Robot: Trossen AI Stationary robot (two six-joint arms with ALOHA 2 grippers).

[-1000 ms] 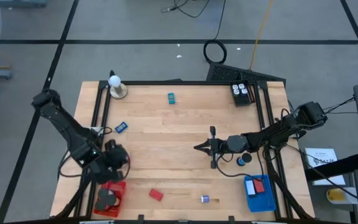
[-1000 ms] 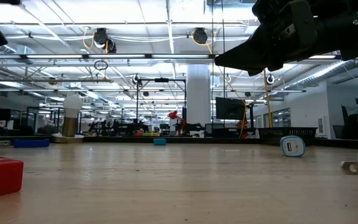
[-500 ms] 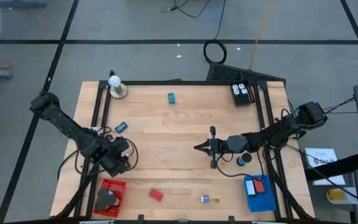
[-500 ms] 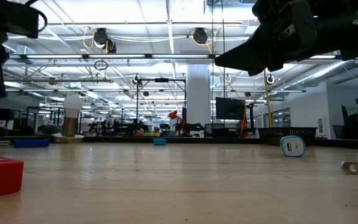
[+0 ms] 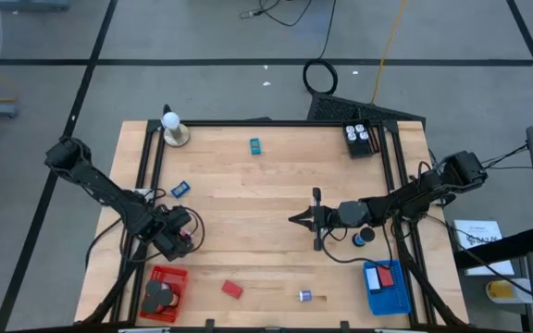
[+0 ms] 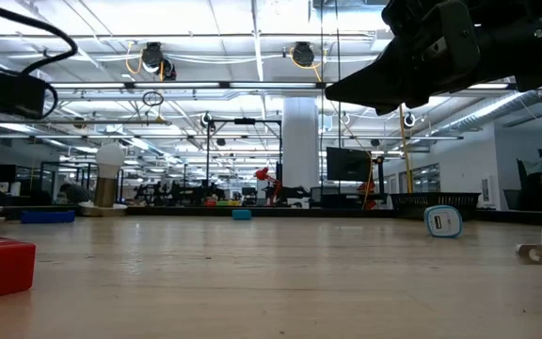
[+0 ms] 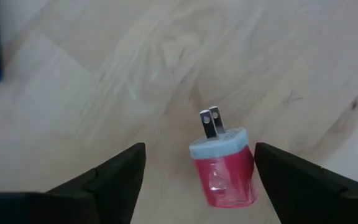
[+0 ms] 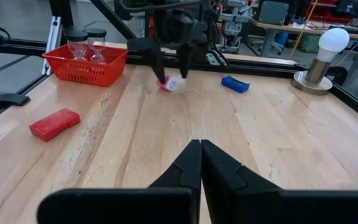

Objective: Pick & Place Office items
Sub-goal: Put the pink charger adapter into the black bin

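A small red plug adapter [image 7: 222, 173] with a pale top and two metal prongs lies on its side on the wooden table [image 5: 276, 185], near the left front. My left gripper [image 7: 199, 158] hovers over it, open, fingers pointing down, one finger on either side of the adapter and clear of it; the right wrist view shows this too, with the gripper [image 8: 169, 65] above the adapter [image 8: 168, 84]. My right gripper [image 5: 296, 219] waits shut above the table's middle.
The red mesh basket [image 5: 176, 277] with black-capped hourglasses [image 5: 158, 294] sits at the front left. A red block [image 5: 232, 289], a blue block [image 5: 180, 189], a teal bit [image 5: 255, 144] and a small purple piece [image 5: 305, 296] lie loose. The blue basket [image 5: 385, 294] stands front right, the white ball lamp [image 5: 172, 128] far left.
My left gripper has drawn back from above the red basket toward the table's far edge and a little right, and now stands over the red adapter. The basket, half hidden a second ago, now shows in full. The adapter has stayed on the table.
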